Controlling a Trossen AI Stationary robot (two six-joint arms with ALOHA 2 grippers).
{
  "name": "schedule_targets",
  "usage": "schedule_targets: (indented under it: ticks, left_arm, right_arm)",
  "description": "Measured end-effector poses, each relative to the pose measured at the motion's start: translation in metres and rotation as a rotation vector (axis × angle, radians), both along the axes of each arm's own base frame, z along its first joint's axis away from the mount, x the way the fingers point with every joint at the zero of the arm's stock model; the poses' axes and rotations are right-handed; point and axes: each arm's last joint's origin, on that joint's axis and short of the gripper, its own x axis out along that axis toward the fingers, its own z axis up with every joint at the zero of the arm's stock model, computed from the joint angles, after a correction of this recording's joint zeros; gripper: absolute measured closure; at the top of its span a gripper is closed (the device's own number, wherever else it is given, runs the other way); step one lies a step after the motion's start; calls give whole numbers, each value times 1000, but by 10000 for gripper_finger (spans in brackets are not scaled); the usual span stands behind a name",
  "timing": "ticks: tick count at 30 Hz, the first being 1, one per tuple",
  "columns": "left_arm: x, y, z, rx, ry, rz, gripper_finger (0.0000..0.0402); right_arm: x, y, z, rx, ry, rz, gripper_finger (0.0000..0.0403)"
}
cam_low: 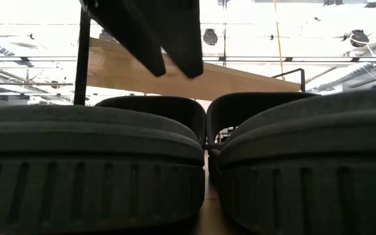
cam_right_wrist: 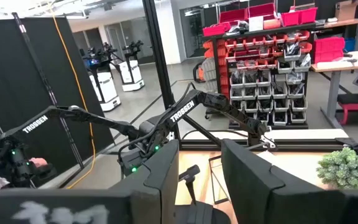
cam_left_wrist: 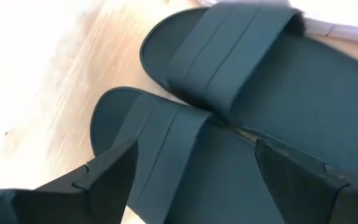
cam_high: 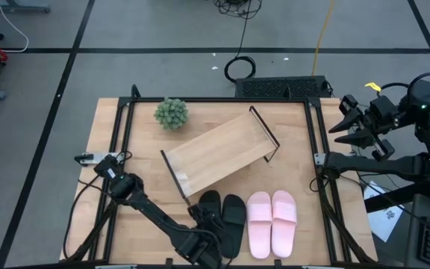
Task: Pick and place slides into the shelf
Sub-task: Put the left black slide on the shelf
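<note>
Two black slides [cam_high: 209, 213] [cam_high: 234, 223] and two pink slides [cam_high: 260, 224] [cam_high: 284, 219] lie soles down, side by side, near the table's front edge. The shelf [cam_high: 222, 153], a light-wood board with black wire ends, lies slantwise on the table's middle. My left gripper [cam_high: 202, 226] is open and hangs tipped down just above the left black slide [cam_left_wrist: 185, 162]. One finger [cam_left_wrist: 107, 177] stands on each side of its strap end, and the low view shows the fingers [cam_low: 173, 65] clear of it. My right gripper [cam_high: 353, 127] waits raised beyond the table's right edge, open and empty [cam_right_wrist: 199, 180].
A small green plant [cam_high: 171, 113] stands at the table's far left, behind the shelf. Black frame rails [cam_high: 123, 127] run along the table's left and right sides. Bare wood [cam_high: 144, 194] lies left of the black slides.
</note>
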Motion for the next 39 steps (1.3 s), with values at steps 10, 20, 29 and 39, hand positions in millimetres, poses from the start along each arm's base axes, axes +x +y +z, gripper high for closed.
schedule_targets:
  ticks: [10, 20, 29, 39]
  left_arm:
    - [9, 8, -20, 41, 54, 10, 79]
    - [7, 10, -28, 62, 72, 55, 84]
    - [7, 10, -28, 18, 71, 99, 79]
    - [9, 8, -29, -29, 57, 98, 78]
  right_arm:
    - [0, 0, 0, -31, -10, 2, 292]
    - [0, 0, 0, -31, -9, 4, 292]
    - [0, 0, 0, -48, -14, 6, 292]
    - [0, 0, -1, -46, -9, 7, 292]
